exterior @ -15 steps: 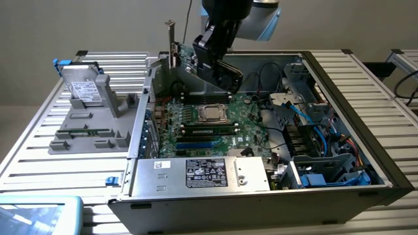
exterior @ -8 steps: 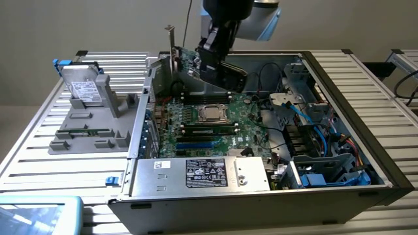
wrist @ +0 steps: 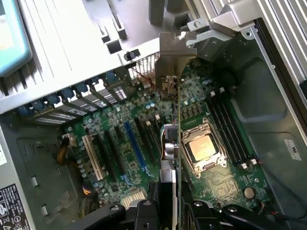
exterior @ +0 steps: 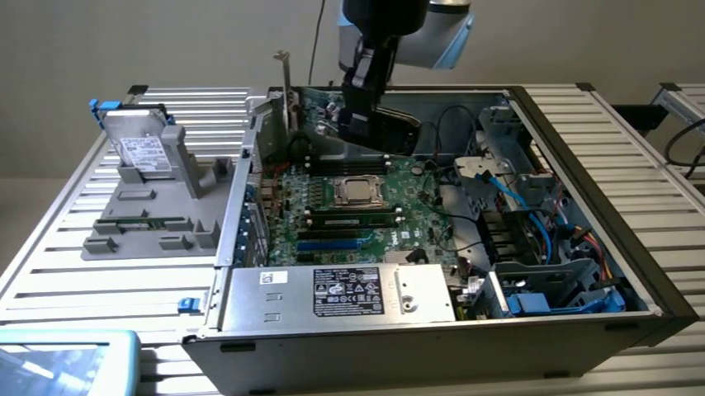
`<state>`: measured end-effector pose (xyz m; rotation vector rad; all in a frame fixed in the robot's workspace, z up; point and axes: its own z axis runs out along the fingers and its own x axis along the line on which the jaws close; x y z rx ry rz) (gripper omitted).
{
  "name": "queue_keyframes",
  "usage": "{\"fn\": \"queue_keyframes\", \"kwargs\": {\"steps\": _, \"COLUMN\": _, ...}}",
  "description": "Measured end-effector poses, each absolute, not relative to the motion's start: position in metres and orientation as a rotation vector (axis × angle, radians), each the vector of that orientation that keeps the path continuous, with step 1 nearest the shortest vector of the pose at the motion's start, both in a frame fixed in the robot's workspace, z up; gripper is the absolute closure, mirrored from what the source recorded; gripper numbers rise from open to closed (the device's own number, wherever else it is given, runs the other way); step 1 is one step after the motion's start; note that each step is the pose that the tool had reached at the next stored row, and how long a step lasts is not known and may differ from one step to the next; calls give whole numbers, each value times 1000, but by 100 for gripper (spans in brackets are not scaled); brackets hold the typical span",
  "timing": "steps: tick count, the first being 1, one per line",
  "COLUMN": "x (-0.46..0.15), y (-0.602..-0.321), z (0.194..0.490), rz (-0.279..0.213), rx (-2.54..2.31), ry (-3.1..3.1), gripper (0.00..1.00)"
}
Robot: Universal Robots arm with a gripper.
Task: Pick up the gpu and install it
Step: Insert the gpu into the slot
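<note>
My end effector (wrist: 171,213) is closed onto the gpu (wrist: 170,143), pinching the thin card by its two flat faces. The card hangs on edge beneath my wrist, above the motherboard (wrist: 120,134) inside the open case (exterior: 617,165), and I judge it is not yet seated in any slot.

The main risk, I think, is misalignment. The long blue slot (wrist: 134,148) and the black slots next to it lie off to one side of the card's line, while the processor socket (wrist: 204,148) lies just off the other side. If the card comes down tilted or in the wrong row, its edge could land on the small round capacitors or the socket frame. The silver bracket (wrist: 170,52) at the card's far end, beyond my fingertips, sits close to the perforated rear wall of the case. It could catch there and twist the card in my grip. Smooth, flat faces give the fingers (wrist: 144,213) little to bite on, so a snag might make the card slide.

The board is green and densely studded. The bracket is bent sheet metal, bright and hard-edged, and the case is grey steel. Well away from my end effector, a grey hard drive (exterior: 144,148) stands on the ribbed metal bench (exterior: 66,272).
</note>
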<state>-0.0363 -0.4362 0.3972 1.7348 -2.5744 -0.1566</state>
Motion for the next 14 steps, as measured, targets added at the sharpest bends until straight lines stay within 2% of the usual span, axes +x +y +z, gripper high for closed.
{"fn": "queue_keyframes", "kwargs": {"steps": 14, "x": -36, "y": -436, "z": 396, "rz": -119, "rx": 2037, "ry": -2332, "gripper": 72}}
